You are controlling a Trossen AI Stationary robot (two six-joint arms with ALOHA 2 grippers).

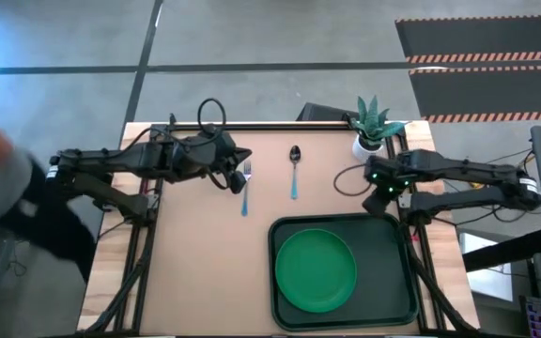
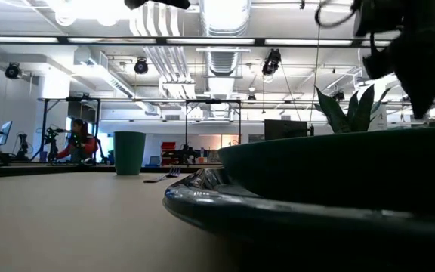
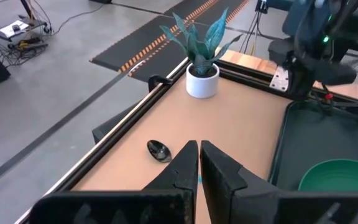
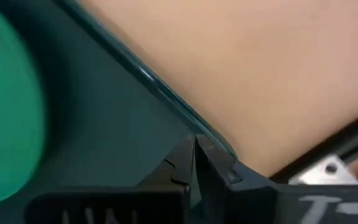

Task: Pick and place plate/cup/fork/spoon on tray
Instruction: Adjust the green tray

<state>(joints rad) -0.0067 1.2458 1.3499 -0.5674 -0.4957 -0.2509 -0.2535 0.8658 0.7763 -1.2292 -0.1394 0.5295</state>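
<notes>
Round glossy plate (image 1: 316, 270) flat in rimmed rectangular tray (image 1: 284, 235); left gripper (image 1: 238, 174) closed at ten o'clock, right gripper (image 1: 380, 195) closed at tray's one o'clock corner.

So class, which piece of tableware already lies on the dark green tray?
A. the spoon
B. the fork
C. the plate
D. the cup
C: in the high view the plate lies inside the tray, while the fork and the spoon lie on the bare table beyond it, and the low view shows the cup standing on the table.
</notes>
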